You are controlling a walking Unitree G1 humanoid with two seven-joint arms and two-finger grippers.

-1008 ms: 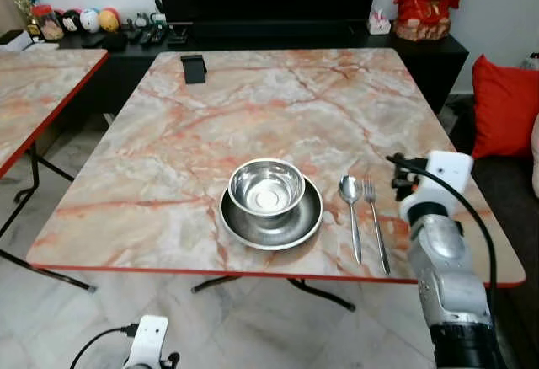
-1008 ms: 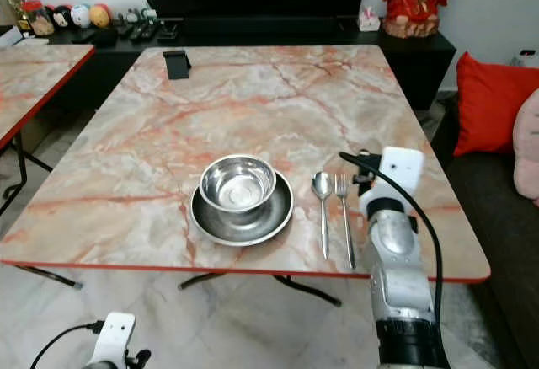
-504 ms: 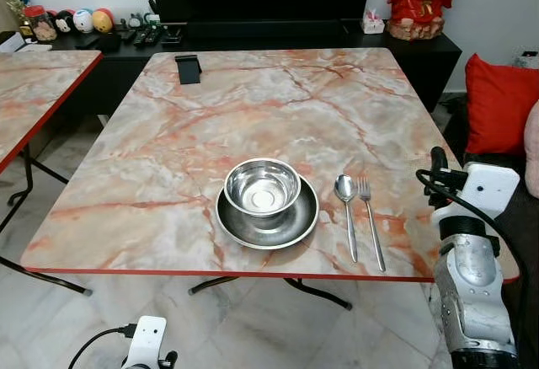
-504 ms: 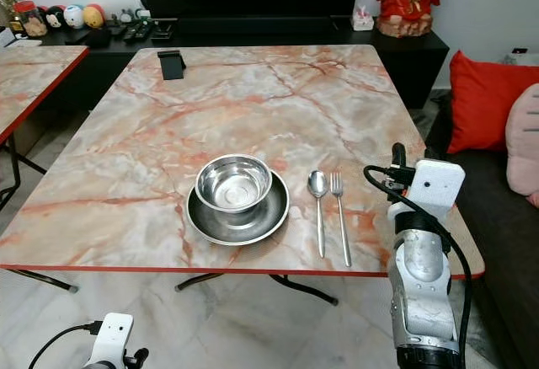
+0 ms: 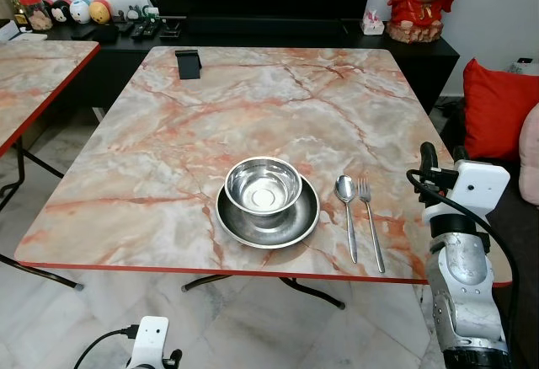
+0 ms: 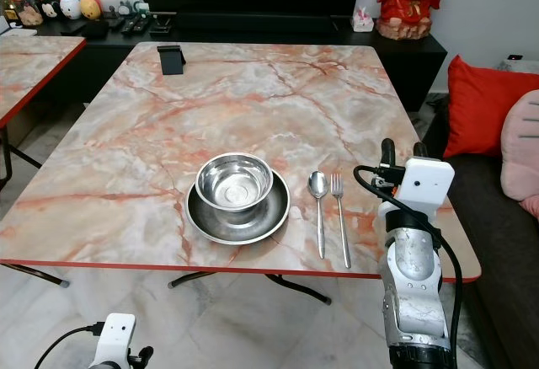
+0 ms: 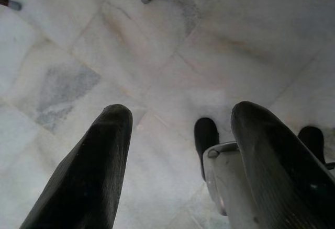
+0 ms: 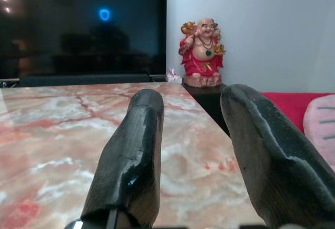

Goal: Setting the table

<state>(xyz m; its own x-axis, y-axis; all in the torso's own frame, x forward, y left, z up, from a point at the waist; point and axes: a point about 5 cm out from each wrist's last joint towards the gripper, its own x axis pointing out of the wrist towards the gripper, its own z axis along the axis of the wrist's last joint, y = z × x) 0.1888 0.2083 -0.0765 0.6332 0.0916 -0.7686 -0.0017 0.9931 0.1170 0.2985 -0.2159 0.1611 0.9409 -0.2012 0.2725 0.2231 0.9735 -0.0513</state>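
Note:
A steel bowl (image 5: 263, 185) stands in a steel plate (image 5: 244, 232) near the front edge of the marble table (image 5: 253, 108). Just right of the plate lie a spoon (image 5: 347, 209) and a fork (image 5: 370, 224), side by side, handles toward me. My right gripper (image 5: 440, 154) is raised over the table's right edge, right of the fork and apart from it. It is open and empty, with fingers (image 8: 136, 145) pointing across the tabletop. My left gripper (image 7: 180, 114) hangs low over the floor, open with nothing in it.
A small black stand (image 5: 188, 62) sits at the table's far left corner. Behind are a black cabinet with a TV, toys and a red figurine (image 5: 424, 2). A second marble table (image 5: 34, 74) stands to the left, and red cushions (image 5: 497, 108) to the right.
My right arm has drawn away to the right, from close beside the fork to over the table's right edge. The head view has shifted a little. The dishes have not moved.

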